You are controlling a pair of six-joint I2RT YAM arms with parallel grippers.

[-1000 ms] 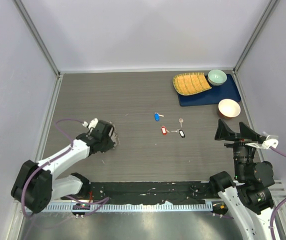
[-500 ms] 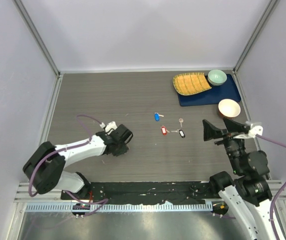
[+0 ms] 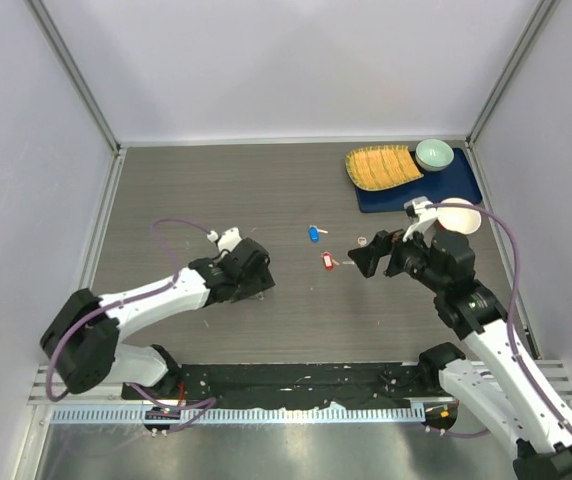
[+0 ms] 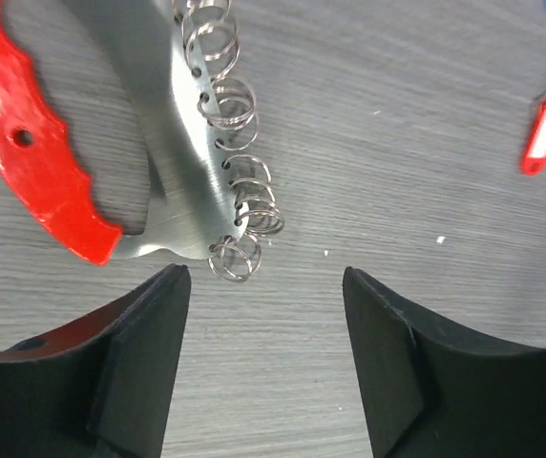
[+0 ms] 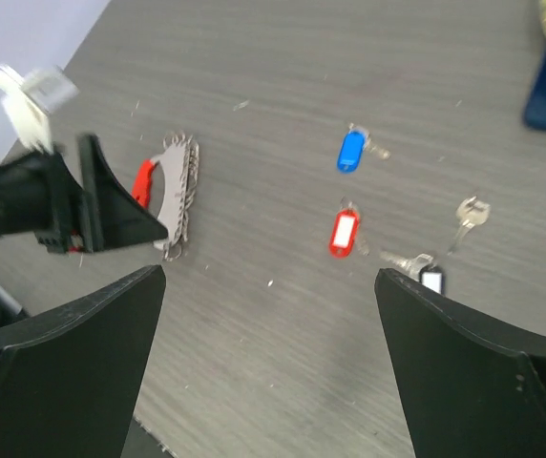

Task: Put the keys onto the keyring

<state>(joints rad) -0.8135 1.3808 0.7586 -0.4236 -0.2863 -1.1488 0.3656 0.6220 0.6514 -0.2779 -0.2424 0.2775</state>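
Observation:
The keyring [image 4: 173,143] is a silver plate with a long red fob [image 4: 25,162] and several small wire rings [image 4: 237,176]. It lies on the table just ahead of my left gripper [image 4: 263,281], which is open with only bare table between its fingers. In the top view the left gripper [image 3: 258,272] hides the keyring. My right gripper [image 5: 268,281] is open and empty, hovering near the keys. The blue key [image 5: 350,152], red key [image 5: 344,232], black key [image 5: 431,279] and silver key [image 5: 469,214] lie loose on the table. The keyring [image 5: 173,196] lies further left.
At the back right a blue mat [image 3: 461,185] carries a yellow woven plate [image 3: 381,166] and a teal bowl [image 3: 434,154]. A white bowl [image 3: 458,215] stands close behind my right arm. Grey walls enclose the table.
My left arm slid right across the table and its gripper went from shut to open. My right arm swung forward and left, down over the keys.

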